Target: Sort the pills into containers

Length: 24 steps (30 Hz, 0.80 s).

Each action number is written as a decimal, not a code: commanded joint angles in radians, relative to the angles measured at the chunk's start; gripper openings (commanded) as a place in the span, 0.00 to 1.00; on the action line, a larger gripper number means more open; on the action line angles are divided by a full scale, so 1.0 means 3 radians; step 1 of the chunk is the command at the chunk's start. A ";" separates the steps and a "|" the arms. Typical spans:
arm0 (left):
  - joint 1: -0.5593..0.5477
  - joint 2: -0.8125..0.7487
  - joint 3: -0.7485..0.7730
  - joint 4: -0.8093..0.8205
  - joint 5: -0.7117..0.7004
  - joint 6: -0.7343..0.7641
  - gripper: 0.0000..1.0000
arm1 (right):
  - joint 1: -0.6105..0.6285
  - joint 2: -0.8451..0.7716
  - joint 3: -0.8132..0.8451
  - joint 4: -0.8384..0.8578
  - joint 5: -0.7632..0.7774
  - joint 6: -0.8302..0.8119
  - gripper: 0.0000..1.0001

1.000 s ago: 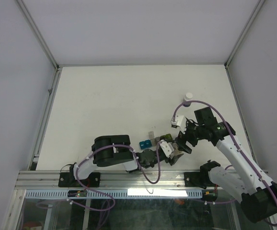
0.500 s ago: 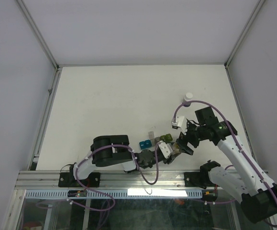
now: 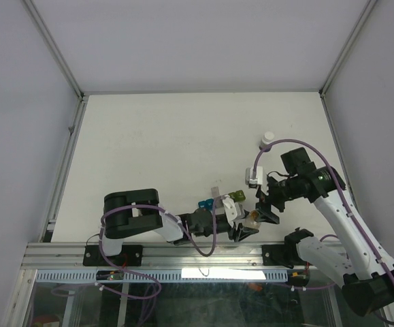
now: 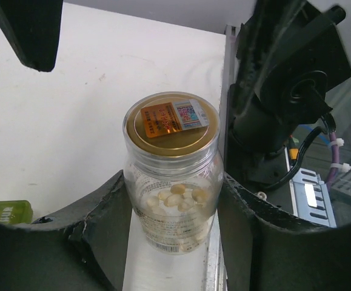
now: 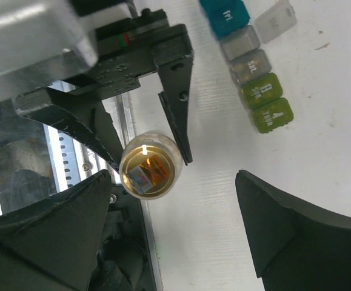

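While left fingers (image 4: 102, 230) clasp pill jar (image 4: 172, 182), right fingers (image 5: 284, 224) splayed, containers (image 5: 251, 66) nearby

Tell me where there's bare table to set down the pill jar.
Bare: the far half of the table, behind the containers and left of the white bottle, plus its whole left side. Crowded: the near-right corner, where the left gripper holds the pill jar beneath the open right gripper.
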 commanded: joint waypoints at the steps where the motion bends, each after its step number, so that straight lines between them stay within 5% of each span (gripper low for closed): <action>1: -0.0012 -0.0266 0.0157 -0.0457 0.0157 -0.0308 0.00 | 0.0018 -0.0003 0.0186 -0.0226 -0.0322 -0.0256 0.86; 24: -0.0001 -0.0509 0.0127 -0.0626 0.0060 -0.0382 0.00 | 0.0255 0.0164 -0.0027 0.0095 -0.0023 -0.0049 0.79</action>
